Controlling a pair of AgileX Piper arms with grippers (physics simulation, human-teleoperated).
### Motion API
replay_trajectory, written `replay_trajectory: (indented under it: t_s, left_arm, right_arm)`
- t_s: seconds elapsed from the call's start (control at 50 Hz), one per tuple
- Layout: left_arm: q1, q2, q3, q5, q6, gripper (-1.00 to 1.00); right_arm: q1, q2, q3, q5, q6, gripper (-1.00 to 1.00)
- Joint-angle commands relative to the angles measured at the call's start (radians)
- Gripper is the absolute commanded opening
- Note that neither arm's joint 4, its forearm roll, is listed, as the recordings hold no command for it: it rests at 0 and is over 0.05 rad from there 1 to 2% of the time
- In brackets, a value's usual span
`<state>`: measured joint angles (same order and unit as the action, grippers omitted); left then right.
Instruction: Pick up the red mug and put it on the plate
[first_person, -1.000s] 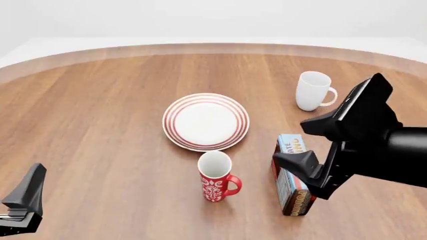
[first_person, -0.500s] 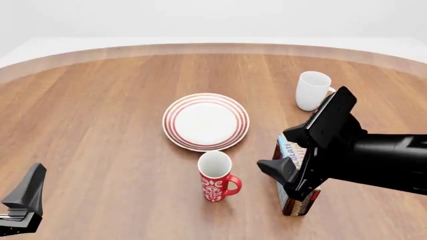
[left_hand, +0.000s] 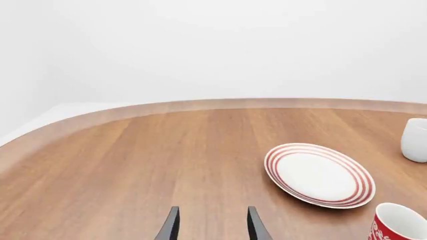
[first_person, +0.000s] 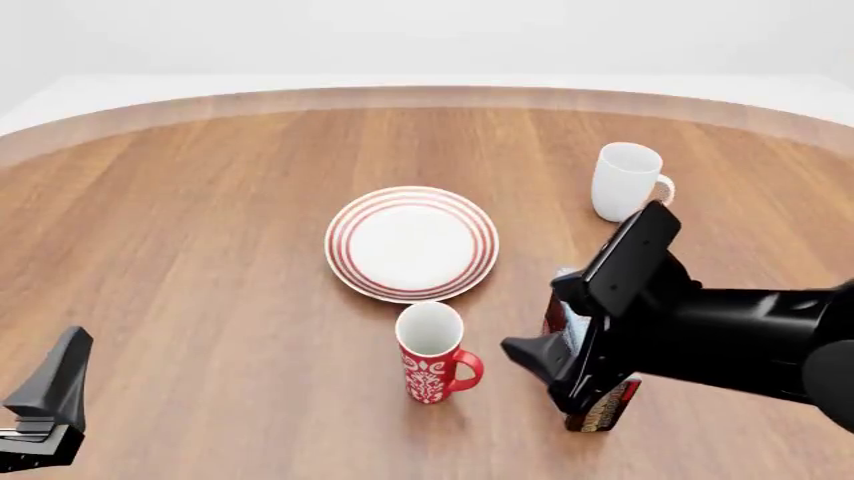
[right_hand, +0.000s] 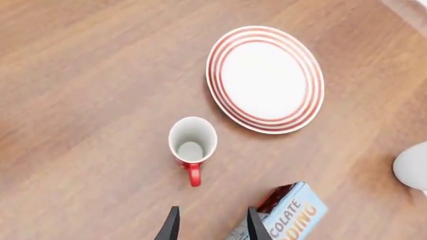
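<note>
The red mug stands upright on the wooden table, just in front of the plate, its handle pointing right. My right gripper hangs open a short way to the mug's right, above table level, with nothing between its fingers. From the right wrist view the red mug shows from above with its white inside, beyond the right gripper, and the plate lies past it. My left gripper is open and empty at the near left, far from the mug and the plate.
A plain white mug stands at the back right. A chocolate box stands upright just right of the red mug, largely hidden by my right arm; it also shows in the right wrist view.
My right arm has swung left and lower toward the red mug, covering more of the chocolate box. The left arm, mug and plate have not moved.
</note>
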<state>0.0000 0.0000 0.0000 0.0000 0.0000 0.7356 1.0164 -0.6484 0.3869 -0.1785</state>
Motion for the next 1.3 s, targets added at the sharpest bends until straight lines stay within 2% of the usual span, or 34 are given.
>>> replay_trajectory:
  t_s: [0.02, 0.62, 1.3]
  left_arm:
    - [0.0, 0.0, 0.0, 0.0, 0.0, 1.0]
    - [0.0, 0.0, 0.0, 0.0, 0.0, 1.0]
    - [0.0, 0.0, 0.0, 0.0, 0.0, 1.0]
  right_arm:
    - [0.018, 0.033, 0.01, -0.035, 0.012, 1.0]
    - [0.015, 0.133, 0.004, -0.133, 0.0, 1.0]
    - [0.048, 0.223, 0.08, -0.266, 0.044, 1.0]
